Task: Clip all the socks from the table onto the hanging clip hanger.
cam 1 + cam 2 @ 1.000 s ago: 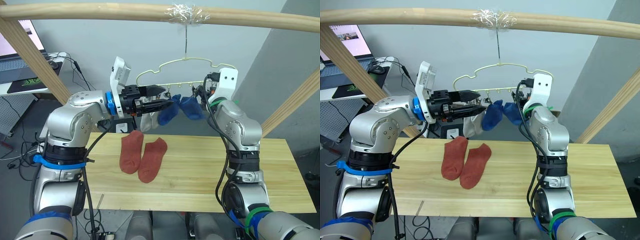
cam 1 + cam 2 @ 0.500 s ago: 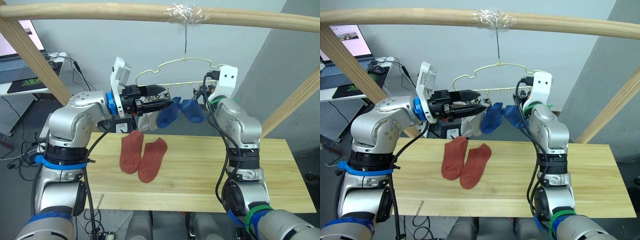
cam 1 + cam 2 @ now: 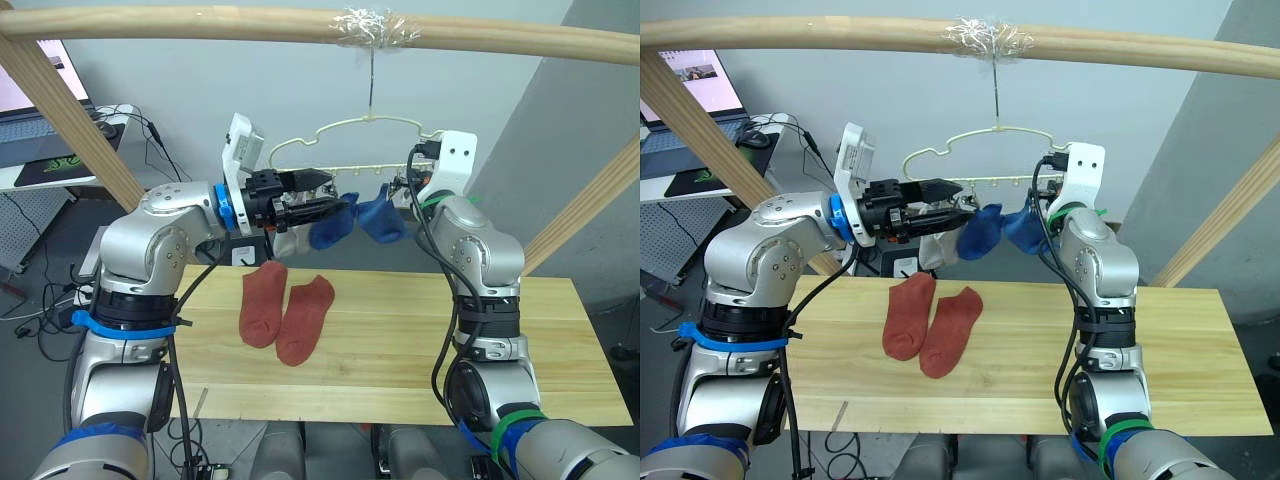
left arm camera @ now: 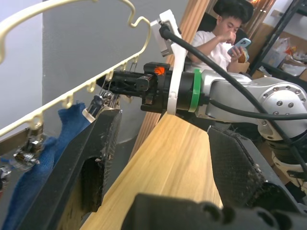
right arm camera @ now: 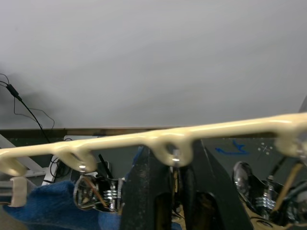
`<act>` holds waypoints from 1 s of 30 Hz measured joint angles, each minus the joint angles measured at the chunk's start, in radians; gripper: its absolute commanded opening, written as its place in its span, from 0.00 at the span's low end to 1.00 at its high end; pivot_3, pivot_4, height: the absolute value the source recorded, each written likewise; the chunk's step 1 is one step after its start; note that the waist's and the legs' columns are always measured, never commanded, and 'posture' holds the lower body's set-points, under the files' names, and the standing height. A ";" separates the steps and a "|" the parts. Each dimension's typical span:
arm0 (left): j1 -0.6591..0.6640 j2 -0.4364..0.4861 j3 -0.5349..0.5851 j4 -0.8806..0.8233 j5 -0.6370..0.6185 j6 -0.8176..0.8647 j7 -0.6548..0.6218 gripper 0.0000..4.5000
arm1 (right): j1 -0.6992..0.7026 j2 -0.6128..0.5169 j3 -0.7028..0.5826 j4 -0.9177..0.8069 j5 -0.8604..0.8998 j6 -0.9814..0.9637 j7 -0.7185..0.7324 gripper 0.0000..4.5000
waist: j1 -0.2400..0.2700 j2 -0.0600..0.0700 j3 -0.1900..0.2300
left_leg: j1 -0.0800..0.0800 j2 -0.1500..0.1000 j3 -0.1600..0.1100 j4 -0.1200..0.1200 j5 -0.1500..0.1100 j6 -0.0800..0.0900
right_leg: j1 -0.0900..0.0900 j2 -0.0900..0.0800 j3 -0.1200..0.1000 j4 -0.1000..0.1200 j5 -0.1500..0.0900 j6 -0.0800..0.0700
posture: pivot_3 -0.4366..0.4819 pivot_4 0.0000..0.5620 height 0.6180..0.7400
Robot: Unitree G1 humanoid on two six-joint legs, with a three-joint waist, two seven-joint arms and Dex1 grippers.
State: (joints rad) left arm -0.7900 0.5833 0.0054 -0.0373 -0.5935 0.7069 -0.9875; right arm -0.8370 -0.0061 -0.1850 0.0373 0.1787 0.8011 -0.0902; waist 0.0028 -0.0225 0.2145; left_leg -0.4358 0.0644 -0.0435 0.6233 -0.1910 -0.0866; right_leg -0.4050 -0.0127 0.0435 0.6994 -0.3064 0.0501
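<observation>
Under the wooden pole frame [image 3: 200, 25], head views show two rust-red socks [image 3: 283, 312] waiting on the table [image 3: 400, 340] while the left gripper [image 3: 958, 210], partly open in its wrist view, could jostle the clip hanger [image 4: 72, 98]; the right gripper [image 5: 175, 187], fingers slightly parted at a clip [image 5: 175, 155], might slip.

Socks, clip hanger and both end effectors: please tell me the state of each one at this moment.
rust-red socks: two, lying flat side by side on the table, not clipped.
blue socks: two, hanging from the hanger's clips.
grey sock: hanging, partly hidden behind the left arm.
clip hanger: hanging by its hook from the wooden pole.
left end effector: open, raised beside a blue sock.
right end effector: raised at the row of clips.
</observation>
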 measured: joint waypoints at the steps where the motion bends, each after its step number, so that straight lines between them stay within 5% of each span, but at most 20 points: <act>1: 0.003 0.000 0.000 0.000 0.005 -0.001 0.001 0.72 | 0.000 0.000 0.000 0.000 0.000 0.000 0.000 0.00 | 0.000 0.000 0.000 | 0.000 0.000 0.000 0.000 0.000 0.000 | 0.000 0.000 0.000 0.000 0.000 0.000 | 0.63 0.29 1.00; 9: 0.028 -0.003 -0.014 -0.002 0.038 -0.016 0.014 0.72 | 0.000 -0.005 0.000 0.000 0.000 -0.001 -0.002 0.00 | 0.001 0.000 0.000 | 0.000 0.000 0.000 0.000 0.000 0.000 | 0.000 0.000 0.000 0.000 0.000 0.000 | 0.63 0.29 1.00; 18: 0.214 -0.001 -0.184 0.112 0.305 -0.141 0.129 0.72 | -0.001 -0.008 0.002 -0.004 0.001 0.014 -0.002 0.00 | 0.001 0.000 0.000 | 0.001 0.000 0.000 0.000 0.000 0.000 | 0.000 0.000 0.000 0.000 0.000 0.000 | 0.62 0.30 1.00; 23: 0.242 -0.065 -0.247 0.359 0.448 -0.289 0.192 0.99 | -0.001 -0.008 0.002 -0.014 0.001 0.024 -0.002 0.00 | 0.008 0.000 0.000 | 0.000 0.000 0.000 0.000 0.000 0.000 | 0.000 0.000 0.000 0.000 0.000 0.000 | 0.61 0.30 1.00; 30: 0.183 -0.173 -0.272 0.586 0.539 -0.432 0.194 1.00 | 0.000 -0.007 0.003 -0.027 0.001 0.045 -0.005 0.00 | 0.020 0.000 0.000 | 0.000 0.000 0.001 0.000 0.000 0.000 | 0.000 0.000 0.000 0.000 0.000 0.000 | 0.59 0.30 1.00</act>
State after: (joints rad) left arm -0.6067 0.4101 -0.2669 0.5492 -0.0542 0.2745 -0.7937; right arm -0.8370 -0.0131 -0.1819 0.0107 0.1795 0.8463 -0.0957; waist 0.0227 -0.0223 0.2144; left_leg -0.4355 0.0643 -0.0427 0.6233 -0.1908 -0.0862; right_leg -0.4050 -0.0128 0.0435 0.6997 -0.3062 0.0498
